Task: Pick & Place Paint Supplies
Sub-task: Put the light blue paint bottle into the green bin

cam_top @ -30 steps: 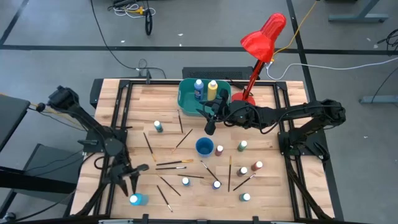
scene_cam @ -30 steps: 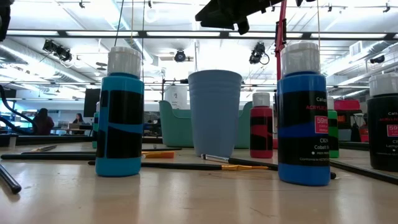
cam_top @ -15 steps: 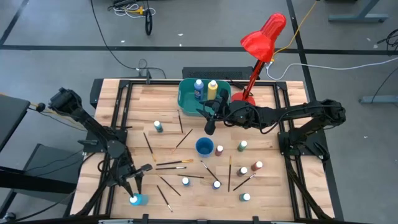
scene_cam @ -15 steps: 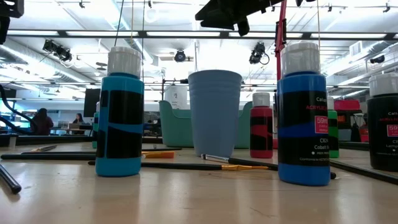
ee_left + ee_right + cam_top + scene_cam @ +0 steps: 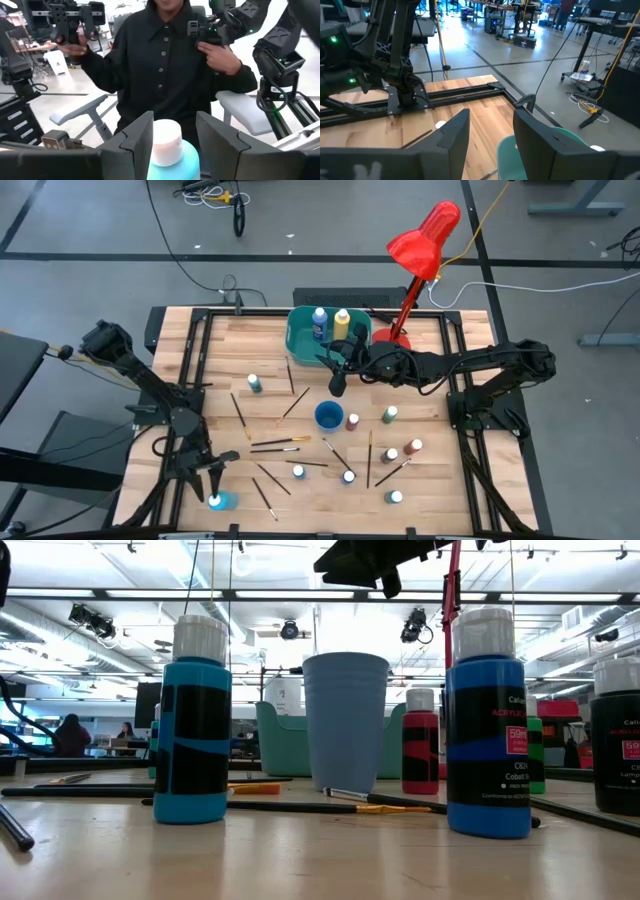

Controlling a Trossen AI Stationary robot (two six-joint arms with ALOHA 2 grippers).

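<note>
My left fingers (image 5: 215,480): spread, one on each side of the white cap of a light-blue bottle (image 5: 218,501) at the desk's near-left corner; I cannot tell whether they touch it
Left wrist view: the bottle's cap (image 5: 165,142) sits between my two fingers (image 5: 134,140); a person in a dark shirt (image 5: 165,55) sits beyond the desk (image 5: 270,350)
My right fingers (image 5: 337,385): spread, empty, hanging above the desk just in front of the teal tub (image 5: 300,340), behind the blue cup (image 5: 328,416)
Tub: holds a blue bottle (image 5: 320,323) and a yellow bottle (image 5: 342,325)
Other bottles: scattered upright between my two arms, most nearer my right fingers
Brushes (image 5: 280,444): lying flat across the desk's middle, between both sets of fingers
Lamp (image 5: 424,240): red, behind my right arm
</note>
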